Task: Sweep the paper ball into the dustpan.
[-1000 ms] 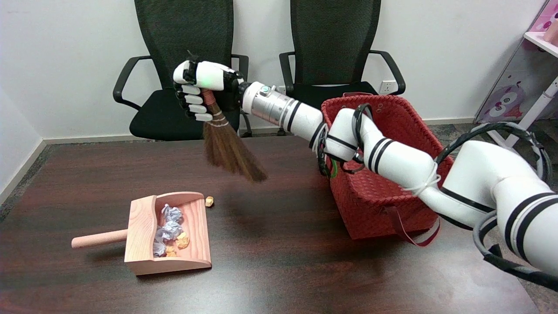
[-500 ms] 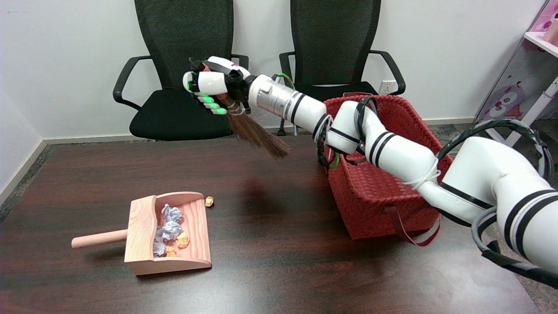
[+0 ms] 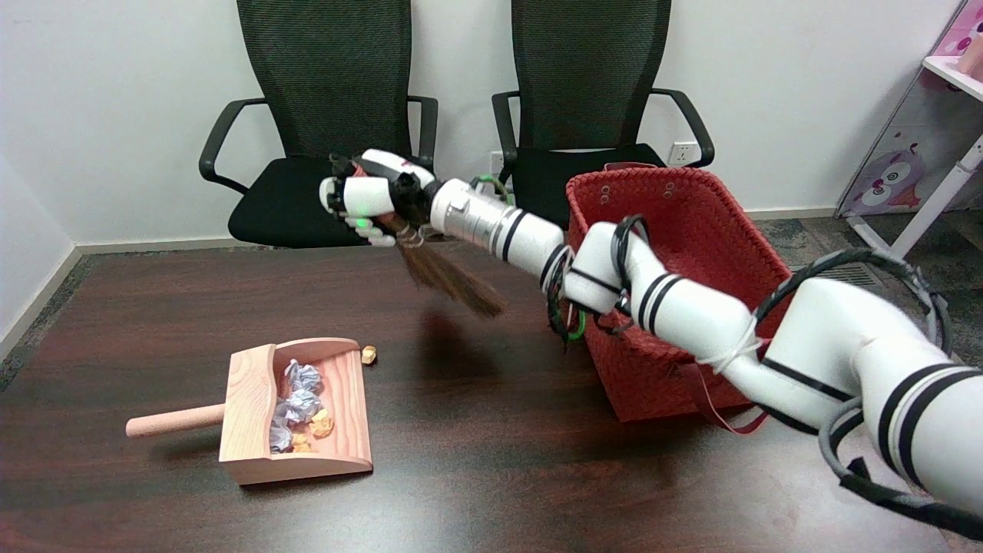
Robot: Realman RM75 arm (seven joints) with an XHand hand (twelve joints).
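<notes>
Above the dark table [image 3: 491, 461] a small broom [image 3: 445, 276] is gripped in the right hand [image 3: 369, 200], bristles slanting down-right; crumpled paper balls [image 3: 299, 395] are held in the wooden dustpan [image 3: 253, 430]; one orange scrap [image 3: 369, 354] is left just beside its rim.

The right hand [image 3: 369, 201] covers most of the broom [image 3: 449, 276] handle, and the bristles look blurry. The red basket [image 3: 691, 223] (near right side) hides behind the arm. The small bit [image 3: 369, 354] beside the dustpan [image 3: 307, 453] is too tiny to name.
</notes>
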